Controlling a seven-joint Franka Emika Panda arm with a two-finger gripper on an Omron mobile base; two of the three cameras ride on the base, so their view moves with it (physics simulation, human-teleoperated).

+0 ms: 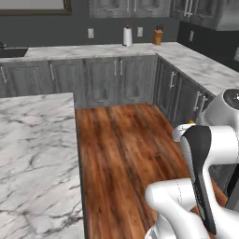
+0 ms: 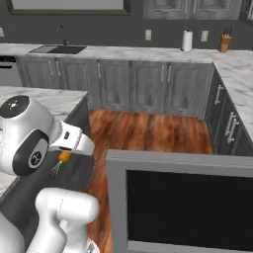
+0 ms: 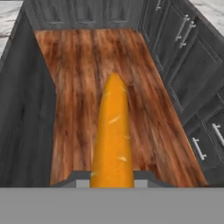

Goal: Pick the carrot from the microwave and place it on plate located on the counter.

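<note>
The wood floor (image 1: 126, 154) runs between grey cabinets (image 2: 133, 86) and is the largest thing in sight. In the hand view it lies below the claw, with a dark cabinet side on one edge and drawers with silver bar handles (image 3: 197, 148) on the other.

The marble surface (image 1: 32, 154) fills the left of the left base view. More of it runs along the back wall and down the right side above the cabinets. A sink (image 2: 57, 49) is set into the back stretch in the right base view.

The microwave door (image 2: 183, 207) stands in the lower right of the right base view, a grey frame around dark glass.

The white arm (image 1: 205, 172) rises at the lower right of the left base view and at the lower left of the right base view.

On the back surface stand a white paper roll (image 1: 127, 36) and a brown knife block (image 1: 158, 36), near each other, by wall sockets.

The carrot (image 3: 113, 135) is held in the claw (image 3: 111, 181), well clear of the microwave and up over the floor. In the hand view it points away from the camera, its thick end between the fingertips and its tip toward the far cabinets. In the right base view its leafy end (image 2: 58, 168) hangs under the wrist, beside the dark cabinet side. The claw is clamped on the carrot.
</note>
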